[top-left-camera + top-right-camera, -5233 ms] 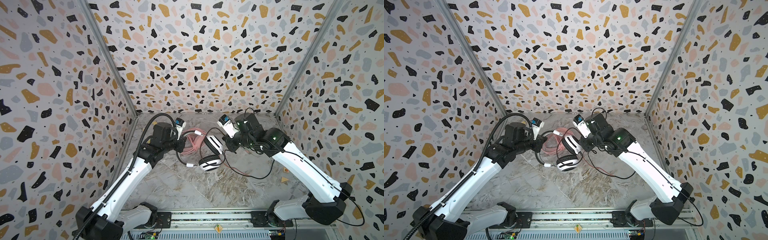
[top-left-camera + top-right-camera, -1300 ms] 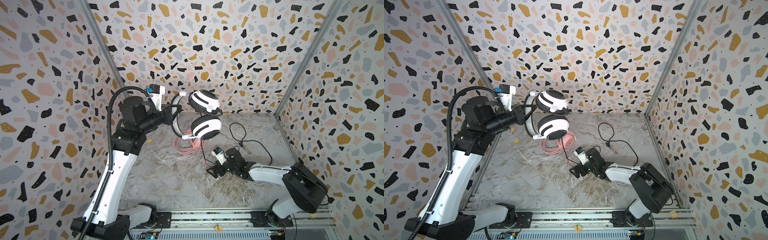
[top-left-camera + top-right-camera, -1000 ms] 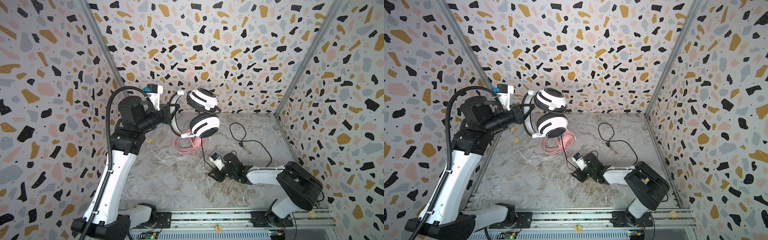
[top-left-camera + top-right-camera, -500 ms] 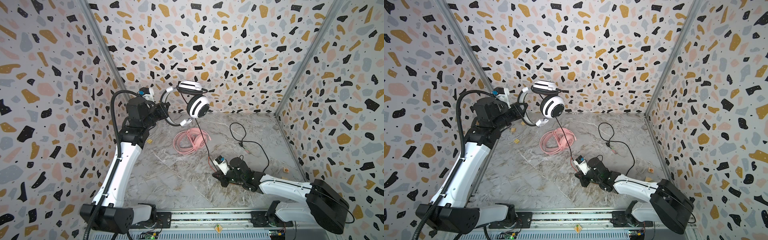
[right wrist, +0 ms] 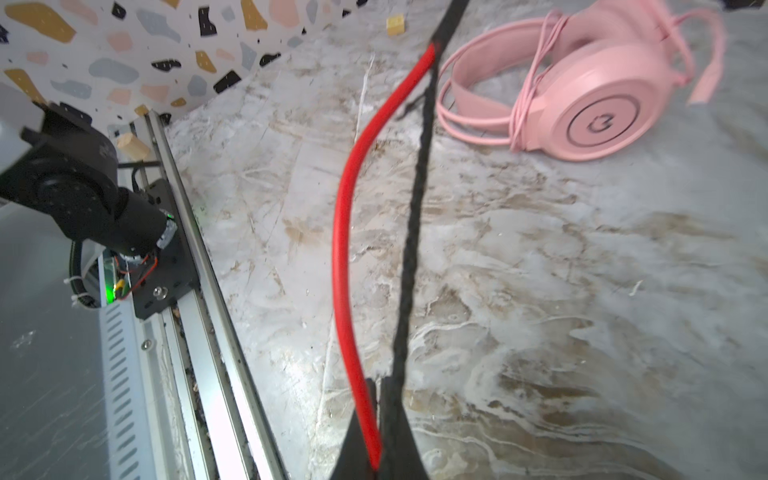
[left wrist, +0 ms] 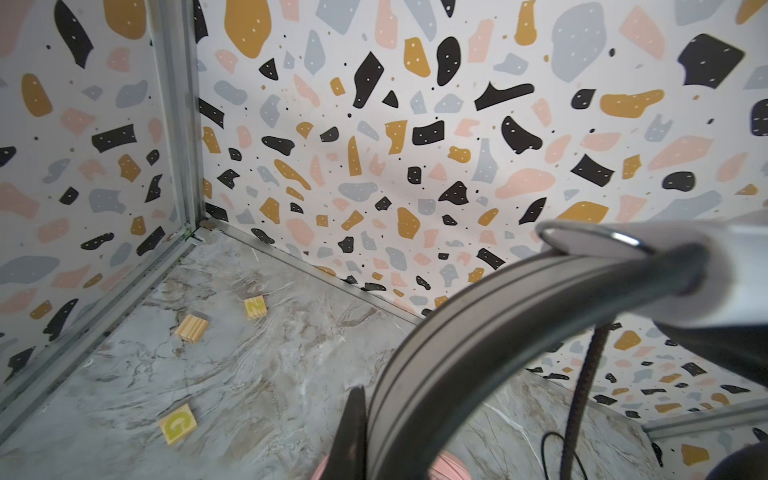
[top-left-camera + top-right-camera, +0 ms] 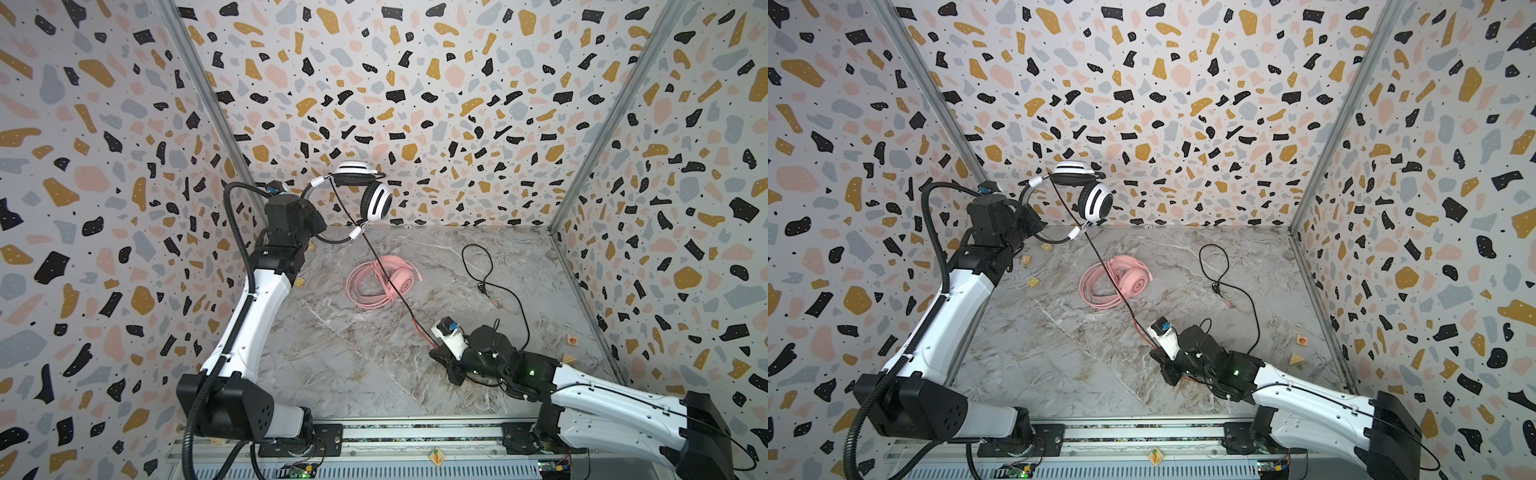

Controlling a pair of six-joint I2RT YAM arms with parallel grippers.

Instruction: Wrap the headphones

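My left fingers (image 6: 351,432) are clamping the headband of the white-and-black headset (image 7: 376,203), holding it in the air behind the pink headset (image 7: 399,278). My right fingers (image 5: 399,440) are pinching its black cable (image 7: 386,282) in front of the pink headset, which is lying on the table (image 7: 332,357).

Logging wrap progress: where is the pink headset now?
In both top views the pink headset lies at the middle of the table, beneath the taut black cable.
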